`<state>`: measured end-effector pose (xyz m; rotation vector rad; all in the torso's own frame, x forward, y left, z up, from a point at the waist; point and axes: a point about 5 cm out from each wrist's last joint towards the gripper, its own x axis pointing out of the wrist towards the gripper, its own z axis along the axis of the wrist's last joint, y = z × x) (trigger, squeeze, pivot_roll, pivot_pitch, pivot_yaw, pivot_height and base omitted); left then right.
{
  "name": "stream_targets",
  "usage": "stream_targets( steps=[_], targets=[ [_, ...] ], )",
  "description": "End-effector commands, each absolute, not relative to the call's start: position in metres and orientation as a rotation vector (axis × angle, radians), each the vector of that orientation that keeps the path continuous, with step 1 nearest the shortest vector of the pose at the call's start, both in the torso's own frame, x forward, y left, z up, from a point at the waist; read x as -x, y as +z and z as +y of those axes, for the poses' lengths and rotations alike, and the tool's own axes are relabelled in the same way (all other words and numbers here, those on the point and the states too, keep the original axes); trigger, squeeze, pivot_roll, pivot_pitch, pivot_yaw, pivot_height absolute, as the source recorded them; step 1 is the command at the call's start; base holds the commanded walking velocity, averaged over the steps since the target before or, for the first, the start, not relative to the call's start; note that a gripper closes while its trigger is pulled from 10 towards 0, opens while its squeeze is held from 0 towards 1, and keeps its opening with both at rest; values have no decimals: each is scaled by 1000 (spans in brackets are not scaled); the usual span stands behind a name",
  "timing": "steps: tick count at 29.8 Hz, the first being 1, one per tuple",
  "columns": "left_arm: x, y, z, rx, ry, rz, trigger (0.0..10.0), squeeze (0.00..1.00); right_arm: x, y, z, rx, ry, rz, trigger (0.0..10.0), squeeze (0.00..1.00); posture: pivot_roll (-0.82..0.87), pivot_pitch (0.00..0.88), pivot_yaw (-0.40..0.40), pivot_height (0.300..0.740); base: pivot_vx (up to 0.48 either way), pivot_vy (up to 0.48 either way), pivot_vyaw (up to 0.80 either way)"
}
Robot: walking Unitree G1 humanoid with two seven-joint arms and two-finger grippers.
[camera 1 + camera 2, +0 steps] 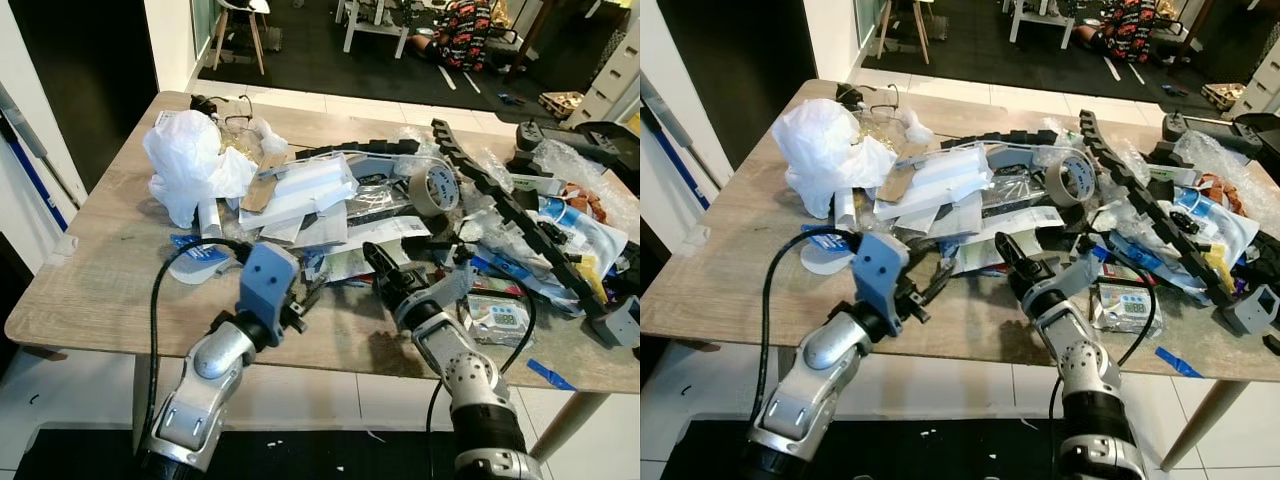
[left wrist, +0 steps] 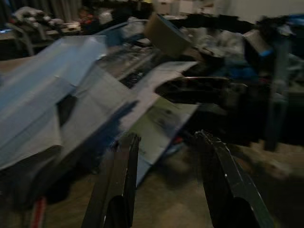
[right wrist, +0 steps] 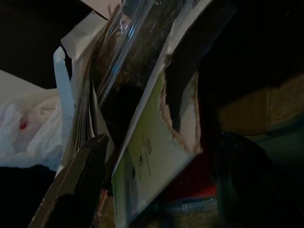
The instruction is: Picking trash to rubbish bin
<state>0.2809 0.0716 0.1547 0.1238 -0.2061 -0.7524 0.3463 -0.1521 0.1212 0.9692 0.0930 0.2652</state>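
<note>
A long wooden table [image 1: 100, 270] stands before the robot, heaped with clutter across its middle and 3 o'clock side. At 10 o'clock lies a crumpled white plastic bag [image 1: 190, 160], with a wire-framed pair of glasses [image 1: 228, 108] behind it. Just toward 3 o'clock of the bag, flat white paper packets [image 1: 305, 190] lie stacked on the pile. A roll of brown packing tape [image 1: 433, 188] sits at 1 o'clock, beside a long black segmented cable chain [image 1: 505, 200] running from 12 toward 4 o'clock. A small boxed digital device [image 1: 497, 318] lies near the front edge at 3 o'clock. Wooden chair legs [image 1: 240, 38] stand far behind the table at 11 o'clock.
</note>
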Motion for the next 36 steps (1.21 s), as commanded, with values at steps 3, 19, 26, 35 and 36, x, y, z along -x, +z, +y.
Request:
stream_targets(
  steps=[3, 19, 26, 35, 36],
  targets=[
    [-277, 152, 70, -159, -798, -200, 10000, 0, -348, 113, -158, -955, 243, 123, 10000, 0, -13, 111, -90, 740, 0, 0, 0],
    [-279, 155, 73, -162, -774, -216, 10000, 0, -363, 125, -151, -976, 286, 94, 0, 0, -10, 86, -99, 740, 0, 0, 0],
    [-278, 153, 73, -172, -780, -213, 10000, 0, -364, 126, -150, -985, 292, 82, 0, 0, -12, 89, -99, 740, 0, 0, 0],
    [-277, 153, 73, -171, -782, -213, 10000, 0, -364, 126, -148, -1005, 299, 67, 0, 0, -13, 98, -99, 740, 0, 0, 0],
    [-277, 153, 73, -171, -782, -212, 10000, 0, -363, 126, -148, -1008, 299, 66, 0, 0, -13, 98, -99, 740, 0, 0, 0]
  ],
)
